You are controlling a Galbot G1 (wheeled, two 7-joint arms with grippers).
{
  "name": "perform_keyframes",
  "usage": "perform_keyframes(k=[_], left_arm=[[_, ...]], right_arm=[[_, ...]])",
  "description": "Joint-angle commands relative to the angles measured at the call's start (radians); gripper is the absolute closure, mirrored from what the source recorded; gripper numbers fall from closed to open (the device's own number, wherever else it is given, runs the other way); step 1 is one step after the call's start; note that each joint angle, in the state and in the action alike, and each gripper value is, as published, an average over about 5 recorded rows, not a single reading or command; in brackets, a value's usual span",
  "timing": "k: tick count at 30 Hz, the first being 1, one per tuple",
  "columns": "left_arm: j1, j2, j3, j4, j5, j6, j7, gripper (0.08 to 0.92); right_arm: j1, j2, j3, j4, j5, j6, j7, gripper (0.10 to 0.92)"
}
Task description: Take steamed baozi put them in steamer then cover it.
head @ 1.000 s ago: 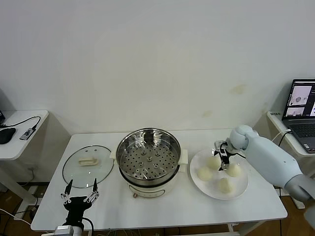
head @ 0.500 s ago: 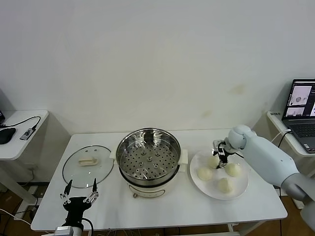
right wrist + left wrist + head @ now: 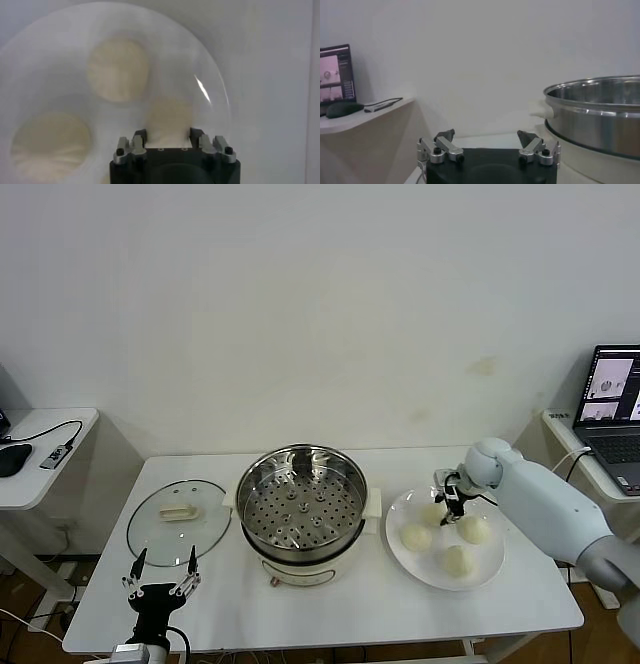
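Since the earlier frame, the right end effector (image 3: pixel 451 504) is shifting slightly over the white plate (image 3: pixel 490 569), its fingers straddling the rear baozi (image 3: pixel 433 512); whether they are gripping cannot be told. Left end effector (image 3: pixel 160 576) is waiting spread near the worktop's (image 3: pixel 330 609) front edge. Four baozi are lying on the plate. One steamer (image 3: pixel 302 514) is standing empty beside it, none loaded yet. One cover (image 3: pixel 179 519) is lying on the worktop left of the steamer; covering is outstanding.
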Motion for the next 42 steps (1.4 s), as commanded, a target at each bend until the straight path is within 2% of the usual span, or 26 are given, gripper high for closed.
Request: perform_keyframes(k=[1,7,12,17,24,33,42], left_arm=[[0.0,0.001,0.0,-0.001,0.0,0.001,0.0,0.177],[0.001,0.01,0.003,0.0,-0.004,0.004,-0.001,0.177],[0.003,0.028,0.008,0.005,-0.02,0.006,0.002,0.177],[0.008,0.044,0.017,0.006,-0.046,0.01,0.011,0.177],[0.012,0.067,0.022,0.014,-0.066,0.01,0.018,0.177],[0.006,0.092,0.019,0.047,-0.095,0.015,0.03,0.177],[0.009,0.092,-0.003,0.042,-0.099,0.012,0.034,0.177]], right_arm=[[0.061,-0.077,-0.056,0.14,0.074,-0.003,0.002,0.507],[0.208,-0.196,-0.137,0.318,0.209,-0.03,0.001,0.508],[0.366,-0.226,-0.234,0.376,0.331,-0.016,0.005,0.503],[0.52,-0.177,-0.345,0.393,0.46,0.025,0.034,0.502],[0.673,-0.023,-0.492,0.388,0.599,0.092,0.099,0.501],[0.7,0.238,-0.582,0.262,0.59,0.25,0.132,0.499],[0.637,0.404,-0.643,0.118,0.389,0.452,0.12,0.494]])
